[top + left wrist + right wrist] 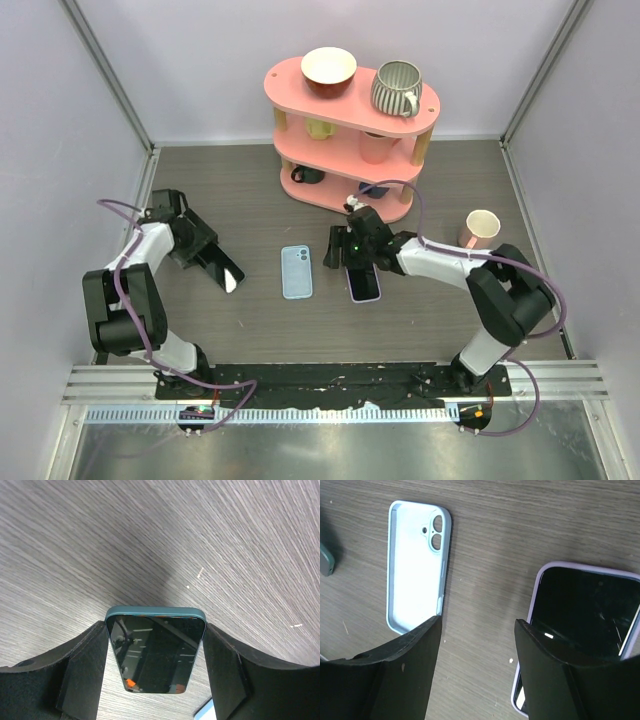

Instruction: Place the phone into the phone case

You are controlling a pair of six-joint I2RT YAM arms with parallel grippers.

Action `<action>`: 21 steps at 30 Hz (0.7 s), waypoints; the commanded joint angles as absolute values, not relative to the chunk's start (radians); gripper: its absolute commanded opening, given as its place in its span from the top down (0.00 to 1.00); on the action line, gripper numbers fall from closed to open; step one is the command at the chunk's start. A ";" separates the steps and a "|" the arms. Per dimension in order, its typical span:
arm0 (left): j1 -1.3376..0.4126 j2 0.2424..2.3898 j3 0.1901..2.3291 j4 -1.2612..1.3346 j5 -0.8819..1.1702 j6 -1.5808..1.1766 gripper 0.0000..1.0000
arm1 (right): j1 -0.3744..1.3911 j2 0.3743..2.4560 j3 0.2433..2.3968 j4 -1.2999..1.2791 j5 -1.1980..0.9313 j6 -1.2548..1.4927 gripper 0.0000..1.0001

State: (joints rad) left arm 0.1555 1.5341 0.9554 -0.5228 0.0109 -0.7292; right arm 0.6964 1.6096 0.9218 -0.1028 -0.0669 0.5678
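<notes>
Both edges of the stiff, likely slippery phone sit between my pinching left jaws; right jaws spread.

Top external looks down on the whole table from behind the arms; both wrist views face its surface closely, sharing with top the phone (left) and blue case (right)

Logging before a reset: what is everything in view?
phone: one, teal-edged, in left gripper
phone case: one, light blue, empty, table centre
second phone: one, lilac-cased, right of case
shelf: one, pink, back centre
bowl: one, cream inside, top tier
striped mug: one, grey-white, top tier
yellow cup: one, middle tier
pink cup: one, middle tier
bottom-tier items: two, dark and blue, unidentifiable
plain mug: one, pale pink, table right
left gripper: one, black, shut on phone
right gripper: one, black, open, between case and second phone
</notes>
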 commanded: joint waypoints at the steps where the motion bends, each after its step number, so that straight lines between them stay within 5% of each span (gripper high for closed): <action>1: 0.155 1.517 0.997 -0.466 0.138 -0.643 0.89 | 0.696 1.669 1.002 -0.040 -0.057 0.594 0.35; 9: 0.101 1.534 1.071 -0.500 0.231 -0.569 1.00 | 0.712 1.782 1.072 -0.031 -0.104 0.572 0.40; 21: 0.009 1.629 1.181 -0.572 0.308 -0.486 1.00 | 0.741 1.789 1.055 -0.026 -0.107 0.551 0.43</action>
